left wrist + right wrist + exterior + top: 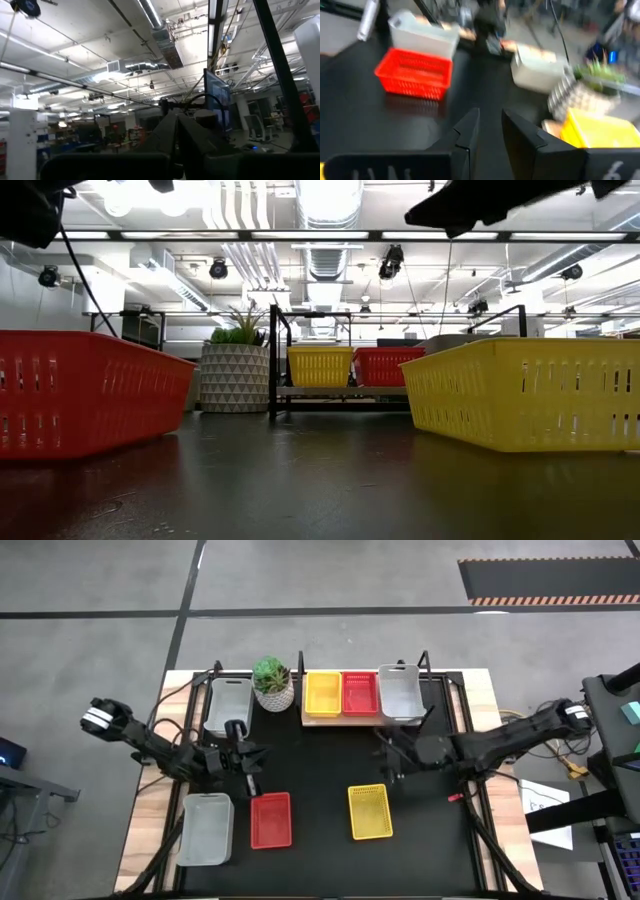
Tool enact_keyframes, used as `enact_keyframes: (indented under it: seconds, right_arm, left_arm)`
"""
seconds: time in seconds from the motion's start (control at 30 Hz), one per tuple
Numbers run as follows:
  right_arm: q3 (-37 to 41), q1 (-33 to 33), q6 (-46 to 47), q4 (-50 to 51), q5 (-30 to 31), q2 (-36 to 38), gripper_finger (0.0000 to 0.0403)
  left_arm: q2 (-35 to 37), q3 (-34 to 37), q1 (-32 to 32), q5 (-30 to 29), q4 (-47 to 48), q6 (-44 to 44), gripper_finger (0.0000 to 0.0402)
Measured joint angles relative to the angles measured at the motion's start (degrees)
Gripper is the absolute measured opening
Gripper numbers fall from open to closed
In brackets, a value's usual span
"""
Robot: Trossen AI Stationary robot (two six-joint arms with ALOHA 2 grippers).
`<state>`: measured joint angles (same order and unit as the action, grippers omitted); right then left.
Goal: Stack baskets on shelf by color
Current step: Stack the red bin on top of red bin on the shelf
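High view, shelf: the shelf (322, 718) sits at twelve o'clock on the black tabletop (320, 810), carrying a yellow basket (322, 692), a red basket (360, 693) and a grey basket (400, 692) side by side.
High view, loose baskets: a second grey basket (229, 705) lies at ten o'clock beside the plant pot (273, 685); a third grey one (205, 828) and a loose red basket (270, 819) lie at seven o'clock; a loose yellow basket (369, 811) lies at five o'clock.
High view, arms: the left gripper (243, 758) hangs behind the loose red basket, the right gripper (392, 752) between the shelf and the loose yellow basket. Neither carries anything.
Low view: the loose red and yellow baskets fill the foreground; the shelf and pot stand behind. Both grippers are cut off at the top edge.
Left wrist view: only ceiling, the room beyond and dark fingers; I cannot tell whether they are parted.
Right wrist view: the two fingers (465, 135) stand apart with a narrow gap, empty.
Risk: a descent onto a perforated rim could tip or push a light basket; a wrong-colour stack would spoil the sort.
Hidden: stack heights on the shelf are unclear.
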<state>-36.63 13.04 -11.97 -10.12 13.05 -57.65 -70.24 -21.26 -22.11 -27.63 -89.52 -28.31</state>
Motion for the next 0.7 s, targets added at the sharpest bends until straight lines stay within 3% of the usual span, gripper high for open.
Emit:
enact_keyframes:
  seconds: [0.13,0.37,0.53,0.7]
  right_arm:
    - [4.18,1.11,-1.54,-8.83,0.0,-1.24,0.0065]
    - [4.62,2.24,0.44,-4.92,-5.02,-0.91,0.0051]
    - [4.65,4.83,0.76,-0.1,-2.87,3.15,0.0041]
    - [4.65,6.52,5.51,10.15,-2.35,8.82,0.0026]
  left_arm:
    - [-1.5,0.0,-0.02,-0.07,0.01,7.49,0.0002]
    - [-6.18,-1.21,-0.02,-0.07,4.09,29.64,0.0002]
    - [-9.81,-6.05,-0.02,-0.05,14.57,41.09,0.0001]
    - [-5.06,-10.75,-0.02,-0.05,35.07,48.66,0.0001]
